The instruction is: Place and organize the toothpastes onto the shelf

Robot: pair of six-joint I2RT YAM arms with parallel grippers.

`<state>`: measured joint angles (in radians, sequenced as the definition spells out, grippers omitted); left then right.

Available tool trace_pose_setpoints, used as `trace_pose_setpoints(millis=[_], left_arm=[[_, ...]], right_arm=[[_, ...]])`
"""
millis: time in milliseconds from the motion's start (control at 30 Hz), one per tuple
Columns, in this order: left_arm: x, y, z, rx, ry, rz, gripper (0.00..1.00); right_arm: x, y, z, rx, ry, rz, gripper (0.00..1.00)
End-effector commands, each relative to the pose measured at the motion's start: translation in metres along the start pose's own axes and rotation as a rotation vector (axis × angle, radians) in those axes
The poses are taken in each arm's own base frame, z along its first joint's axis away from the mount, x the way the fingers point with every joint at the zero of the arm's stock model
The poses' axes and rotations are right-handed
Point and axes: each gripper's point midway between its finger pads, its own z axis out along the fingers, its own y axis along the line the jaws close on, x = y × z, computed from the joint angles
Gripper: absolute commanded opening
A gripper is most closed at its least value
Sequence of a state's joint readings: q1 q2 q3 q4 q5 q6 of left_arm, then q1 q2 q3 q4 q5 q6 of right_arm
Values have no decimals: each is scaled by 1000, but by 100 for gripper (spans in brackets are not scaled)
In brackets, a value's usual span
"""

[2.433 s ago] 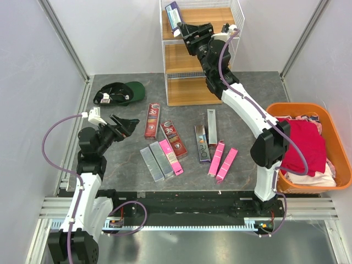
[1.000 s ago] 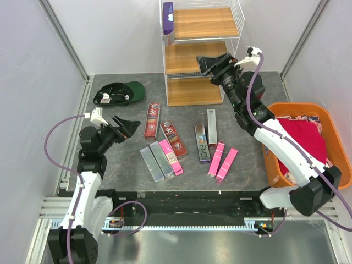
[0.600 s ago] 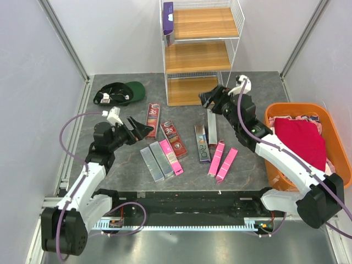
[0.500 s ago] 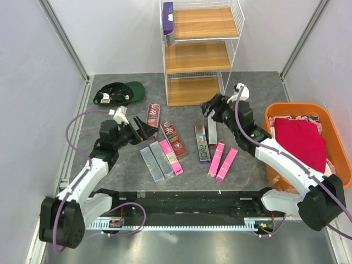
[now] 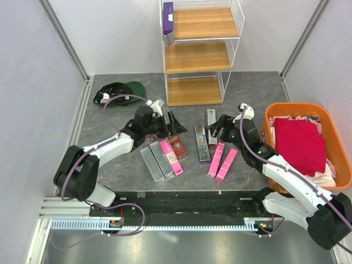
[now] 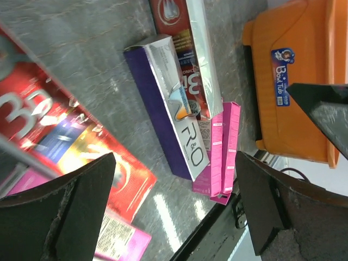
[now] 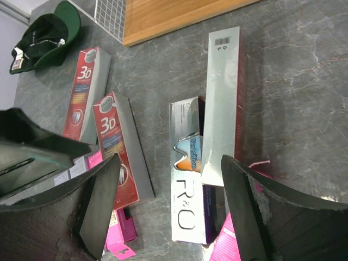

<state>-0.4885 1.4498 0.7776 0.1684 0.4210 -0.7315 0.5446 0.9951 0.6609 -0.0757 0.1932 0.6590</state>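
Note:
The shelf (image 5: 198, 55) stands at the back with one purple carton (image 5: 168, 16) lying on its top board. The other toothpastes lie on the table: two red ones (image 5: 177, 144), silver-grey ones (image 5: 155, 162), pink ones (image 5: 221, 161), the purple "R&O" carton (image 5: 202, 144) and a silver one (image 5: 212, 118). My left gripper (image 5: 169, 125) hangs open just above the red cartons (image 6: 70, 147), empty (image 6: 174, 206). My right gripper (image 5: 219, 129) is open over the R&O carton (image 7: 187, 179), holding nothing (image 7: 176, 206).
A green cap (image 5: 121, 92) lies at the back left. An orange basket (image 5: 335, 137) of clothes stands at the right edge. The shelf's bottom board (image 7: 174, 13) is just beyond the silver carton (image 7: 222, 103).
My right arm has let go of the purple carton on the top board and come down over the table cartons. My left arm has swung right, over the red cartons.

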Motion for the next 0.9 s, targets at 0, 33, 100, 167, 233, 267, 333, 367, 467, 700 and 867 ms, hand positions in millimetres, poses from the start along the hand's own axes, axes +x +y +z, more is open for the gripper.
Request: trace_pose_setpoints(millis=[0,33,100,167,233,267,333,367,467,700,867], left_arm=[[-10,-21,31,-9,23,71,94],[0,-18,35,-51,64,72,94],[-4,-19,50,-82,70,96,91],[4,-13,55,-135,101,98,91],[5,-11,64,-145,117,103,89],[8,-9,67,-154,133,101,88],[11,-7,77,-165,155,103,86],[10,-10,80,-159,159,104,85],[19,-5,95,-164,206,93,83],[34,-7,124,-198,256,126,82],[49,-1,141,-290,296,176,81]], right_arm=[[5,-12,-8,31,0,-18,83],[6,-13,-10,34,-2,-16,83],[4,-12,-13,28,-12,-11,83],[3,-11,-15,19,-13,-10,83],[-2,-8,-17,11,-18,-11,83],[-3,-7,-18,10,-20,-10,83],[-9,-3,-20,1,-29,-14,83],[-9,-3,-20,2,-28,-15,83],[-13,-1,-23,-4,-39,-16,83],[-11,-4,-25,6,-35,-22,83],[-14,-6,-28,14,-46,-29,84]])
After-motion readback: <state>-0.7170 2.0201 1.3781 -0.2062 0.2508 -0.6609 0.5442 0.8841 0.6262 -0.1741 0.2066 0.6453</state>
